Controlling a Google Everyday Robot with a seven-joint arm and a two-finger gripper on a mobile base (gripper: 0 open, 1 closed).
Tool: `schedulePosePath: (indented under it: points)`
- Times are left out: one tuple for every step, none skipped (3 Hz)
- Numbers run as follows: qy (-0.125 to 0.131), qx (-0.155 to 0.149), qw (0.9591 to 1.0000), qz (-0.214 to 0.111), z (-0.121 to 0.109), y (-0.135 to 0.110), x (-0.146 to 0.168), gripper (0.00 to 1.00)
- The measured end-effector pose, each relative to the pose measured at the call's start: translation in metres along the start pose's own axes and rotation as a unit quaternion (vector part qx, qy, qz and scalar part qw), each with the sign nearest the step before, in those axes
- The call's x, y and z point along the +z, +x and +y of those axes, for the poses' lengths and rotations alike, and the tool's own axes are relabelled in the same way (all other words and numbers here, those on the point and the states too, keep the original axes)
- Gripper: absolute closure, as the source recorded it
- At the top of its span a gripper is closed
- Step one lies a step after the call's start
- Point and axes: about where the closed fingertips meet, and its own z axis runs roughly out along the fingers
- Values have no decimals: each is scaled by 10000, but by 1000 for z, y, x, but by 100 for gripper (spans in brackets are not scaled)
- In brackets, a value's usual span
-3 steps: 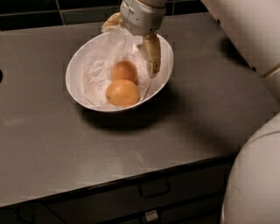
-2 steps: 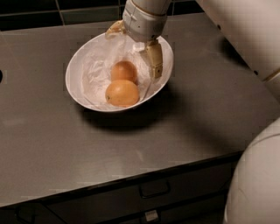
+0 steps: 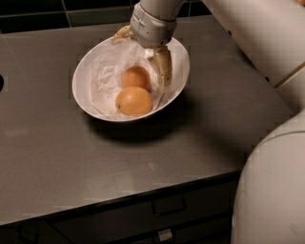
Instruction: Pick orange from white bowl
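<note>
The white bowl (image 3: 86,71), wide and glossy with a crinkled paper liner, sits on the dark counter. Two fruits lie in it. The orange (image 3: 136,77) is the smaller, deeper-orange one at the back. The larger, paler fruit (image 3: 134,101) lies in front of it. My gripper (image 3: 141,58) hangs over the back of the bowl, open and empty. One finger (image 3: 163,69) reaches down inside the bowl, just right of the orange. The other finger (image 3: 122,34) is at the bowl's far rim. The gripper holds nothing.
The dark grey counter (image 3: 71,157) carries the bowl; its front edge runs above drawers (image 3: 167,205). My white arm and body (image 3: 271,181) fill the right side. A dark tiled wall (image 3: 47,14) runs along the back.
The gripper has sunk slightly toward the bowl, with its right finger a little lower beside the orange. The fruits and the bowl have not moved.
</note>
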Motion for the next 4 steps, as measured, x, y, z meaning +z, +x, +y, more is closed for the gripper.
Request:
schedulePosePath:
  points:
    - [-20,-73,9999,-103,-10,4,13,0]
    - [-222,-58,9995,-232,-13,12,29,11]
    - [-395,34,9990,-228,-11,18,36,15]
    - [-565,175,9982,-95,-12,25,43,16]
